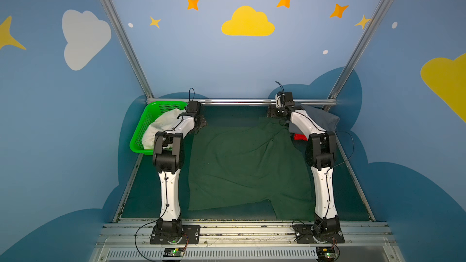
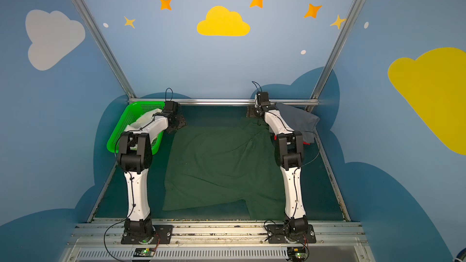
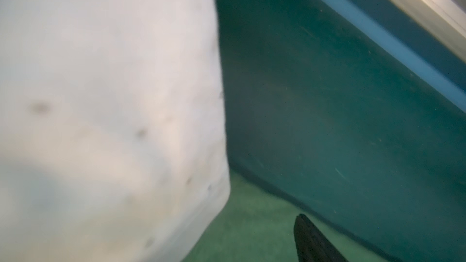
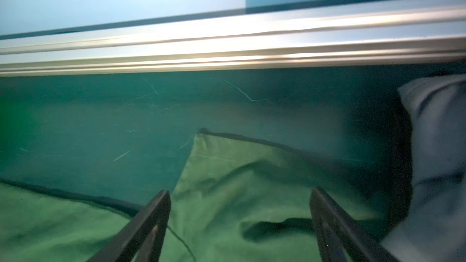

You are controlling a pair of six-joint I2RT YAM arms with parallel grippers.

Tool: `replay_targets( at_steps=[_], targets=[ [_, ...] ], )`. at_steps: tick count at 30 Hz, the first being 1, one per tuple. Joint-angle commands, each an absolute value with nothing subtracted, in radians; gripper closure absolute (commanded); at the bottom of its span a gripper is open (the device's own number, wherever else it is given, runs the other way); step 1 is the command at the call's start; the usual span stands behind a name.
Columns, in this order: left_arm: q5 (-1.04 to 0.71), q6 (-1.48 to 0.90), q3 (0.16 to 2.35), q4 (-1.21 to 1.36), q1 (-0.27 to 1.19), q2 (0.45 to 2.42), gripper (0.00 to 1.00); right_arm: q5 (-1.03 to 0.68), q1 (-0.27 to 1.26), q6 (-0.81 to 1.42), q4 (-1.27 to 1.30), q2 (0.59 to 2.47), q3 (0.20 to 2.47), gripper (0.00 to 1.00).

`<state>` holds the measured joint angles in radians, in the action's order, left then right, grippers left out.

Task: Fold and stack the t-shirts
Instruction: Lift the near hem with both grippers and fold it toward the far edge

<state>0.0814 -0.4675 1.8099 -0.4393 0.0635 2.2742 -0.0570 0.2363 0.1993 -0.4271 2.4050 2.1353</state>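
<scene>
While the dark green shirt lies spread but rumpled over the mat in the middle of both top views, I have both arms stretched to its far edge. I judge this is to take its two far corners and pull it flat before a first fold. My right gripper hangs with fingers wide and empty just above a far flap of that shirt, close to the metal rail. My left gripper sits at the shirt's upper-left corner beside the basket. Only one finger shows there, far out to the side and clear of cloth, so I read that gripper as wide too. The other finger is hidden behind a pale blur, likely the cream shirt heaped in the basket. The grey shirt lies over the red shirt at the upper right, out of the working area.
</scene>
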Motion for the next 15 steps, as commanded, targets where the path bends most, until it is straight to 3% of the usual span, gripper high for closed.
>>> replay_targets(
  at_steps=[1,9,12,15],
  targets=[
    [0.059,-0.463,1.84,-0.53,0.052,2.321,0.25,-0.137,0.228,0.167,-0.468,2.437,2.191,0.16],
    [0.049,-0.457,1.886,-0.586,0.059,2.364,0.29,-0.23,0.225,0.143,-0.595,2.563,2.37,0.15],
    [0.032,-0.461,1.94,-0.628,0.06,2.403,0.41,-0.296,0.222,0.128,-0.68,2.626,2.484,0.16],
    [-0.002,-0.467,2.016,-0.692,0.062,2.453,0.64,-0.338,0.22,0.117,-0.732,2.658,2.537,0.15]
  ],
)
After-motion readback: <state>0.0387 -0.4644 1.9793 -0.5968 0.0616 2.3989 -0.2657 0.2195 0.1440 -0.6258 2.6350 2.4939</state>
